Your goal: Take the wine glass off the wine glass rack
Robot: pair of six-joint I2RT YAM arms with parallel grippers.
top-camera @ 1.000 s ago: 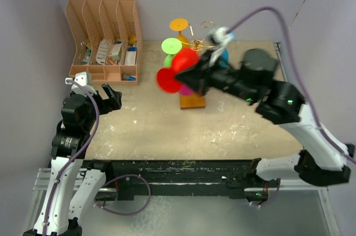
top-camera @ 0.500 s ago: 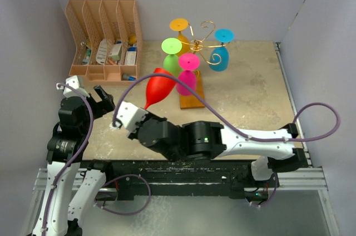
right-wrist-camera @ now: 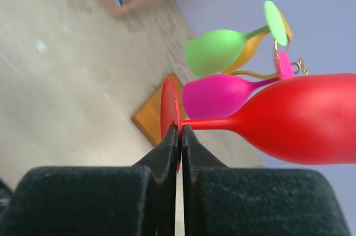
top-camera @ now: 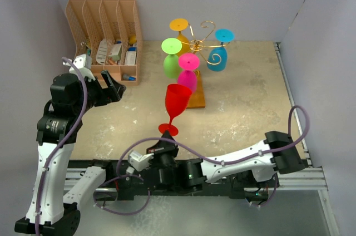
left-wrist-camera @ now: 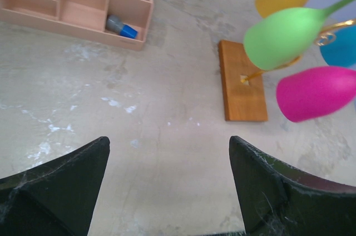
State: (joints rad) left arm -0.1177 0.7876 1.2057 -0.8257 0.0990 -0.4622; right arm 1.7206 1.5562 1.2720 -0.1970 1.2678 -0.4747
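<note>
Since half a second ago the right arm has swung back toward the near edge, and the red wine glass [top-camera: 177,100] has gone from leaning beside the wine glass rack [top-camera: 196,98] to standing upright, clear of it and toward the near side of the table [top-camera: 245,108]. Its foot is held clear above the tabletop.

On the right wrist camera I see the right gripper [right-wrist-camera: 179,134] with both fingers pinched flat against the glass's round red foot. The stem and bowl stick out sideways past the fingertips.

Four glasses hang bowl-down from the gold scroll arms: the orange glass [top-camera: 179,25] at the back, the green glass [top-camera: 171,60] on the left, the pink glass [top-camera: 188,75] in front and the blue glass [top-camera: 218,57] on the right.

The left gripper [left-wrist-camera: 168,142] has risen toward the peach file organizer [top-camera: 105,8]. Its fingers are spread wide with only bare tabletop between them, gripping nothing.
</note>
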